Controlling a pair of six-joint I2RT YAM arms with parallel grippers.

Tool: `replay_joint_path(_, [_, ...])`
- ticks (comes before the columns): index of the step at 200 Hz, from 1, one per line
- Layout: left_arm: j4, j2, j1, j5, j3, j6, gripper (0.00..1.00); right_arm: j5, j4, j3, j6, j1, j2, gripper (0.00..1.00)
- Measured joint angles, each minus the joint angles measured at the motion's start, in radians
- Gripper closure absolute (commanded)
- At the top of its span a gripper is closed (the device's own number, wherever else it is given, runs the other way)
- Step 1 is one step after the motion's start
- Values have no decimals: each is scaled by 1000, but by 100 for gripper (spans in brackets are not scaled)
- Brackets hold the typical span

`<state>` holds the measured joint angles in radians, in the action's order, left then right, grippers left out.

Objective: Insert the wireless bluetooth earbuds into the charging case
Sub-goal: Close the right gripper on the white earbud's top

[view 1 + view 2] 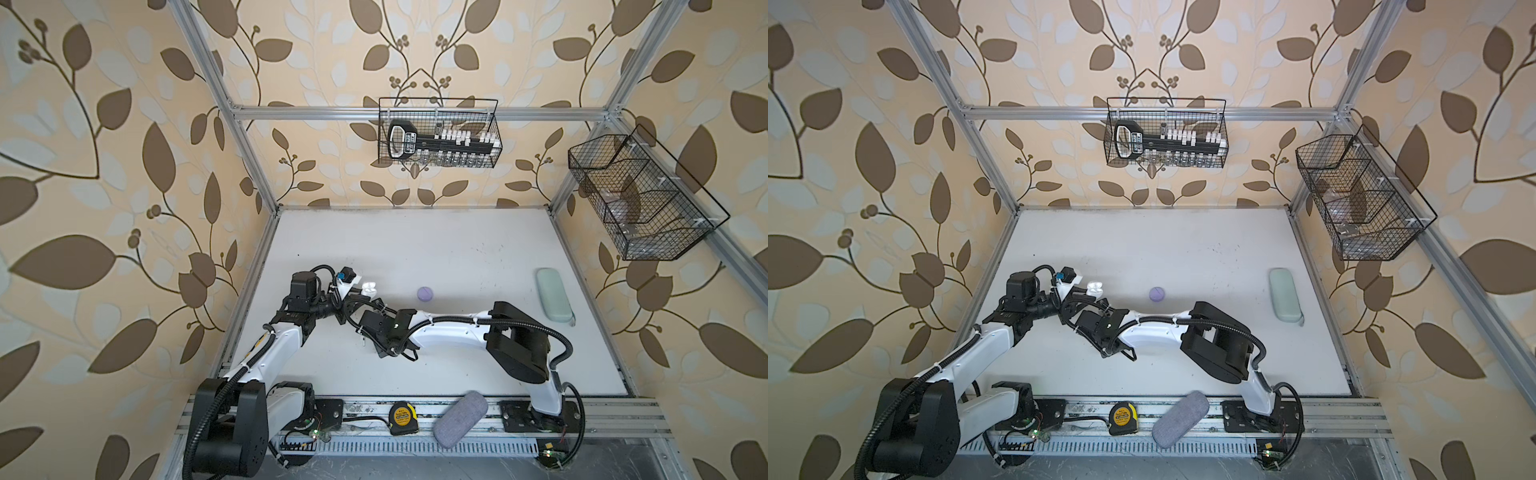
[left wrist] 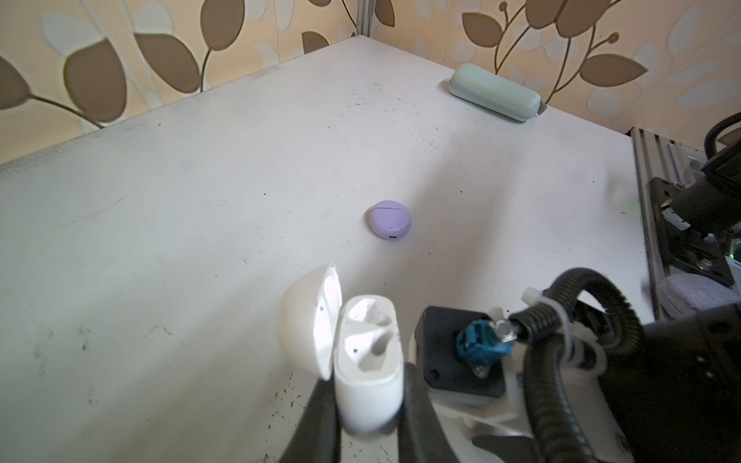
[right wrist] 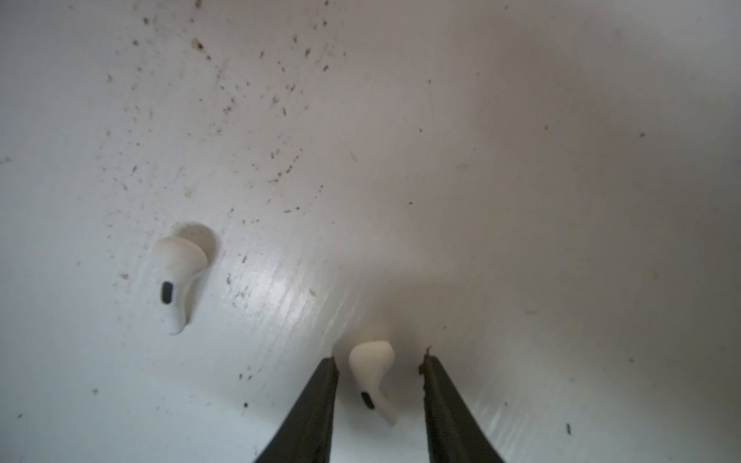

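Observation:
The white charging case has its lid swung open and two bare sockets showing. My left gripper is shut on its lower body, holding it upright above the table; both top views show the case at the left arm's tip. In the right wrist view my right gripper is open just over the table. One white earbud lies between its fingers, touching neither. A second white earbud lies on the table beside it. A closed lavender case sits mid-table.
A mint glasses case lies at the table's right edge. On the front rail are a grey fabric case and a yellow tape measure. Wire baskets hang on the back and right walls. The arms' wrists are close together left of centre.

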<state>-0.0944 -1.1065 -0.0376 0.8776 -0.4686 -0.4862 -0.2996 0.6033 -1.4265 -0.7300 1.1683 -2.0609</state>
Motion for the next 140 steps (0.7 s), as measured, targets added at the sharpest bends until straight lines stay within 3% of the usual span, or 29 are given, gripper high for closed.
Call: replay_joint_path(140, [-7, -33, 13, -31, -1, 25, 100, 20, -13, 0, 232, 0, 0, 67])
